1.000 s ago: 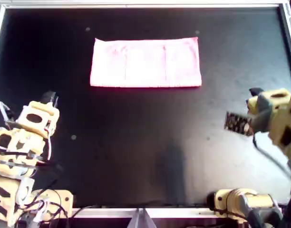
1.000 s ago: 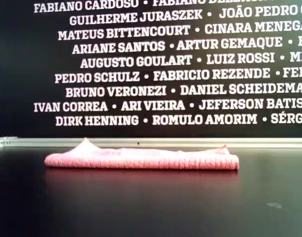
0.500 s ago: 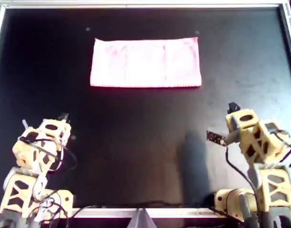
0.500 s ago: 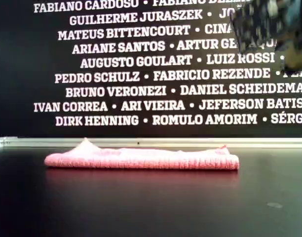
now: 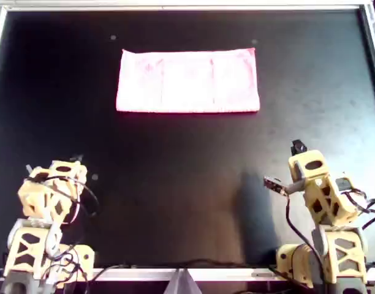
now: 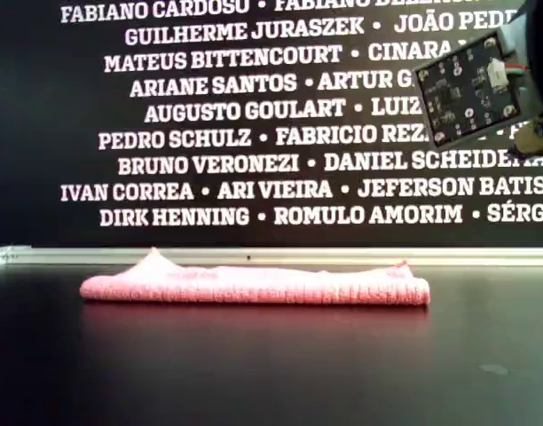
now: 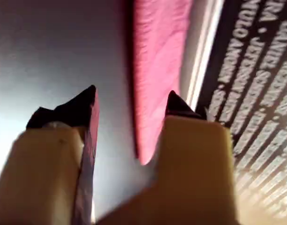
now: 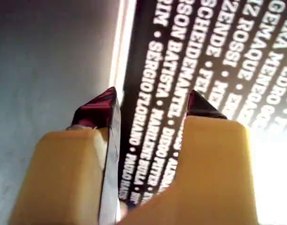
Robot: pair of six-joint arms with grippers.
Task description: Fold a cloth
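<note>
The pink cloth (image 5: 187, 81) lies flat as a wide rectangle at the far middle of the black table. In the exterior view it (image 6: 254, 286) looks layered, with one corner raised at that view's left. My first gripper (image 5: 77, 160) is near the front at the overhead view's left, open and empty, far from the cloth. Its wrist view shows the jaws (image 7: 132, 93) apart, with the cloth (image 7: 157, 70) ahead. My second gripper (image 5: 296, 147) is near the front at the overhead view's right, open and empty. Its wrist view (image 8: 152, 93) shows only table and wall.
A metal rail (image 5: 175, 6) edges the table's far side, before a dark wall with white names (image 6: 254, 133). The arm bases (image 5: 46, 257) (image 5: 322, 260) stand at the front edge. A circuit board (image 6: 471, 89) on the second arm shows at the exterior view's upper right.
Both arms have drawn back toward the front edge. The second arm came in from the overhead view's right edge, and its board entered the exterior view. The cloth has not moved.
</note>
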